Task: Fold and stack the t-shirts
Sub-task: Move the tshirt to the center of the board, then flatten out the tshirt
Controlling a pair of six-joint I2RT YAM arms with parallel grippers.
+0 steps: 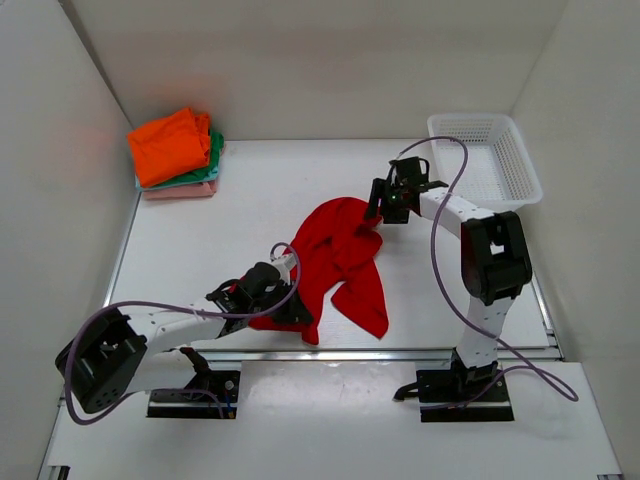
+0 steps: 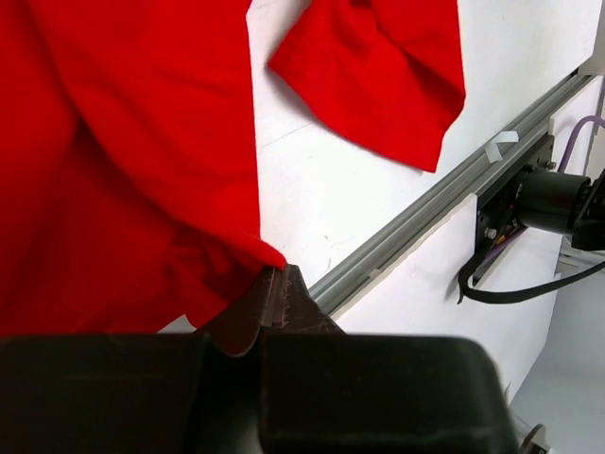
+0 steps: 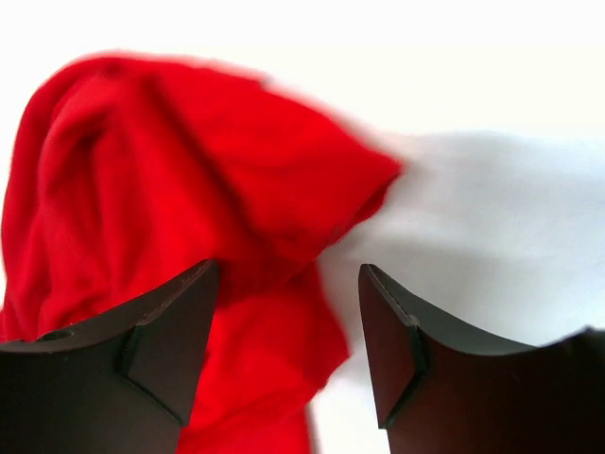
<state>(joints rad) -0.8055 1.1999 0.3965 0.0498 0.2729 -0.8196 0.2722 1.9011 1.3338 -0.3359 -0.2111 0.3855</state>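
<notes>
The bright red t-shirt [image 1: 345, 255] lies crumpled and unfolded in the middle of the table. My left gripper [image 1: 294, 316] is shut on its near-left edge; in the left wrist view the closed tips [image 2: 272, 276] pinch a corner of the red cloth [image 2: 132, 170]. My right gripper [image 1: 377, 211] is open at the shirt's far end. In the right wrist view the right gripper [image 3: 288, 284] stands with jaws spread over the shirt's edge [image 3: 189, 180], not holding it. Folded orange [image 1: 168, 144], green [image 1: 214, 151] and pale pink [image 1: 180, 190] t-shirts are stacked at the back left.
A white plastic mesh basket [image 1: 485, 155] stands at the back right corner. A metal rail [image 1: 400, 352] runs along the table's near edge, also in the left wrist view [image 2: 425, 208]. White walls enclose the table on three sides.
</notes>
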